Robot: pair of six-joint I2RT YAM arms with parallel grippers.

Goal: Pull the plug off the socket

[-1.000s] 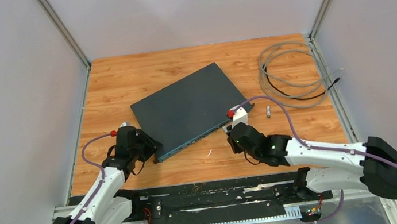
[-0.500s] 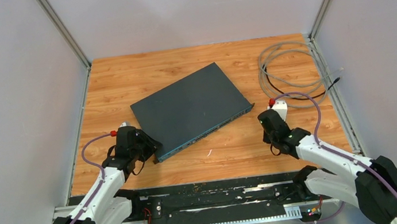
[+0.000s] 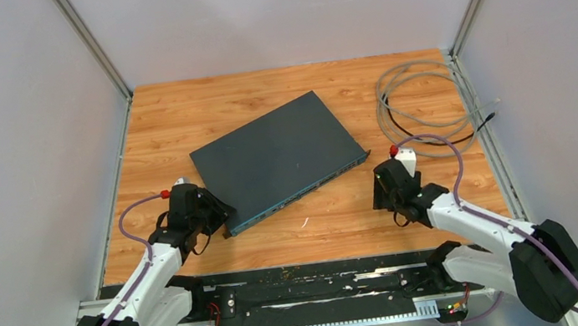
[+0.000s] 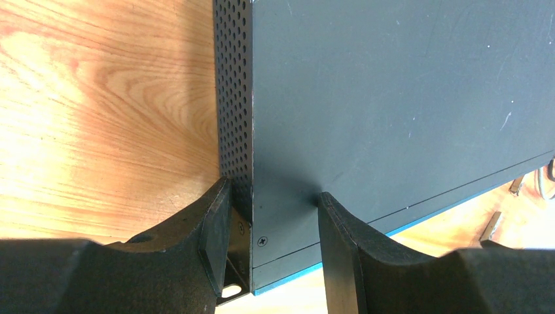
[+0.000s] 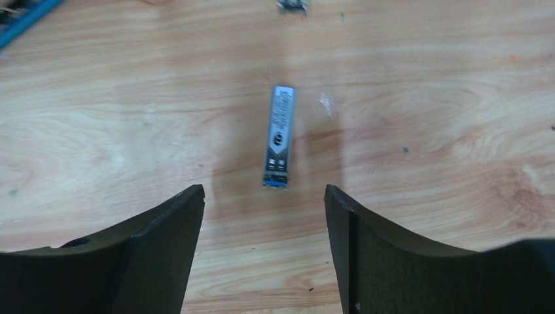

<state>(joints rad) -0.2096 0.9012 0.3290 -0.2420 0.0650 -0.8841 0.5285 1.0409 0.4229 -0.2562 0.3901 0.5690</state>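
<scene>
The right claw (image 5: pixel 263 196) hovers spread and empty over the tabletop (image 5: pixel 425 98). The small metal plug (image 5: pixel 278 137) lies flat just ahead of it, free of the socket, with its long axis pointing straight away from the gap between the fingers. The left claw (image 4: pixel 273 203) is well apart, pinching the near corner of the dark network box (image 4: pixel 393 98).
</scene>
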